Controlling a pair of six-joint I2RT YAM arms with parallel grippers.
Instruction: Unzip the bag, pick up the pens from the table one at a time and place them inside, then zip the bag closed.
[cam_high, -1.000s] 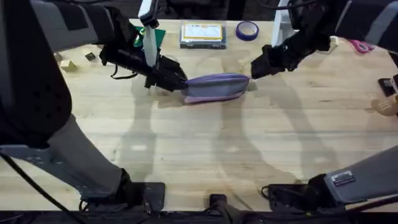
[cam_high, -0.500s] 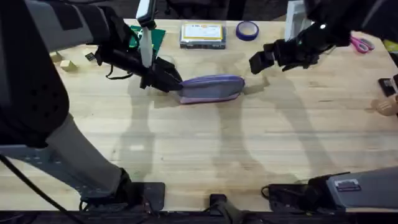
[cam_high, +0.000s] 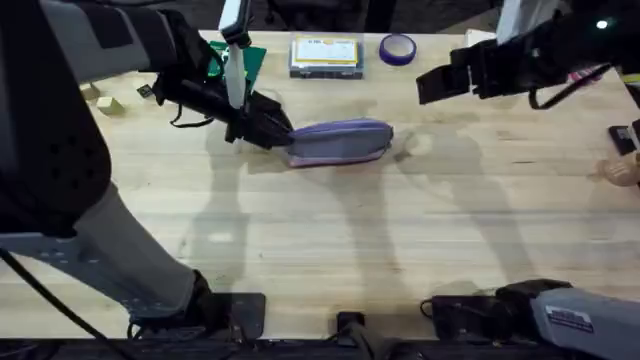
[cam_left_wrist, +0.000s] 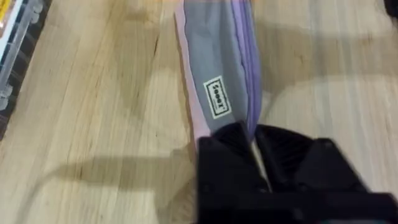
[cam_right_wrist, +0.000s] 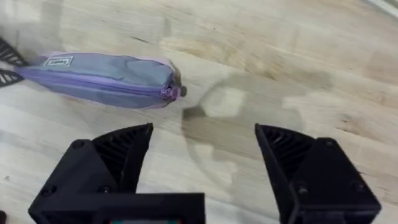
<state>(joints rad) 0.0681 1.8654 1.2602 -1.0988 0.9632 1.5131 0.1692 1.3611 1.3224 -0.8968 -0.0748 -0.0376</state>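
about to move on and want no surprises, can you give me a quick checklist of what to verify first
1. Left gripper pinching the end of the bag: ok.
2. Zipper closed along the bag: ok; in the right wrist view its pull sits at the end nearer that camera.
3. Right gripper open and clear of the bag: ok.
4. Bag standing upright on the table: ok.
5. Pens inside the bag: cannot tell.
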